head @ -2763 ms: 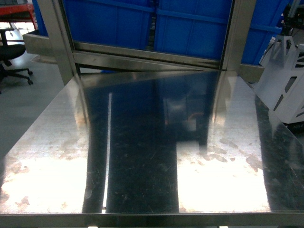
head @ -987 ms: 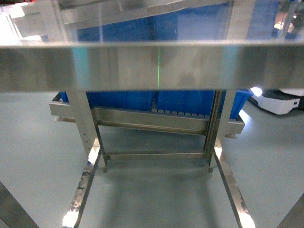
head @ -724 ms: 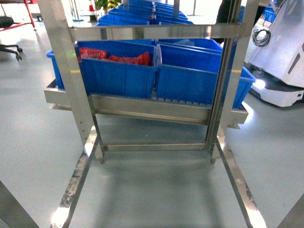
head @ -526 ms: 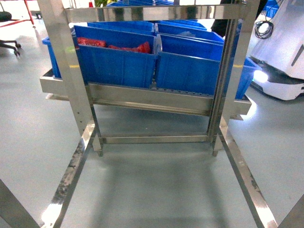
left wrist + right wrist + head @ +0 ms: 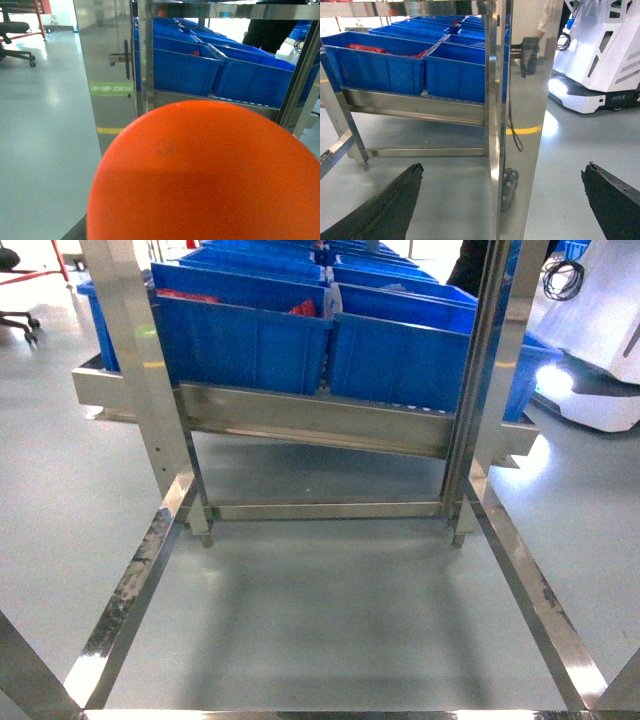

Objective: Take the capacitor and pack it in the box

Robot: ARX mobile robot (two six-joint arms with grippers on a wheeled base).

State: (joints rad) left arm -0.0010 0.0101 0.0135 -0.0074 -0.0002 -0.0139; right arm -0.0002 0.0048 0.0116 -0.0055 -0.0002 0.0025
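Box: I cannot make it out for certain. A smooth, rounded orange surface (image 5: 210,175) fills the lower part of my left wrist view, too close to identify.
Capacitor: red items (image 5: 305,308) lie in a blue bin (image 5: 240,340), too small to tell what they are.

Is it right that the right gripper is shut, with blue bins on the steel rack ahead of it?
Not quite: the right gripper is open. In the right wrist view its two dark fingers stand far apart at the frame's lower corners. The blue bins do sit on the steel rack ahead.
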